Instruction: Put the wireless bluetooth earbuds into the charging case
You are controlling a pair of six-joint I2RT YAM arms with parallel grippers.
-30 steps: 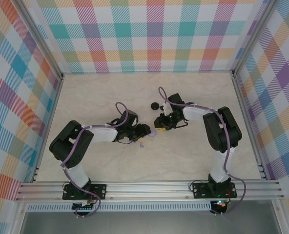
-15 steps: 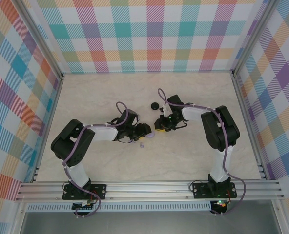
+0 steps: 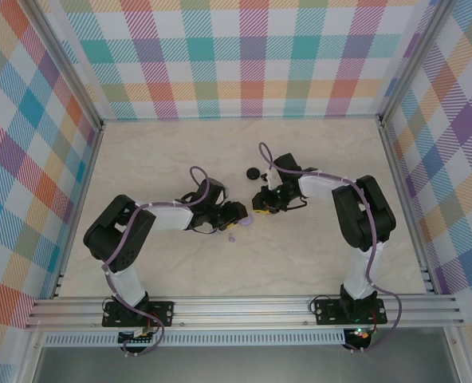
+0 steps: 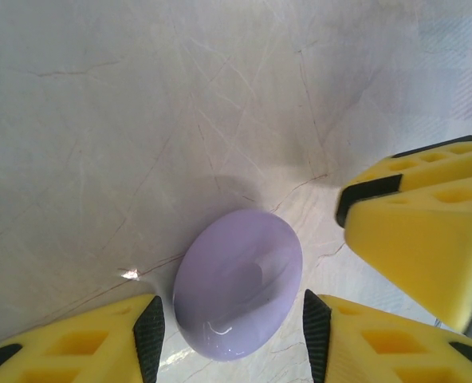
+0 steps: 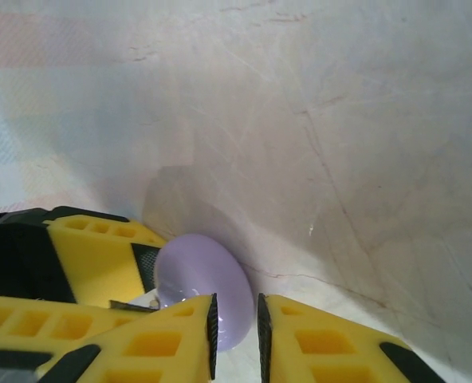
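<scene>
Both hands are at the case (image 4: 237, 275): left hand (image 4: 234, 323) is clamping its sides, right hand (image 5: 236, 319) is closing near its rim, likely to open it.

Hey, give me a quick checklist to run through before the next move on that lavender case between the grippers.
1. Case held between the left gripper fingers: ok.
2. Case open for a bud: not ok, it looks closed.
3. Right gripper gripping the case edge: cannot tell. Its jaws are nearly shut right at the case.
4. Lavender bud in a gripper: not ok, it lies loose on the table near the left gripper.
</scene>
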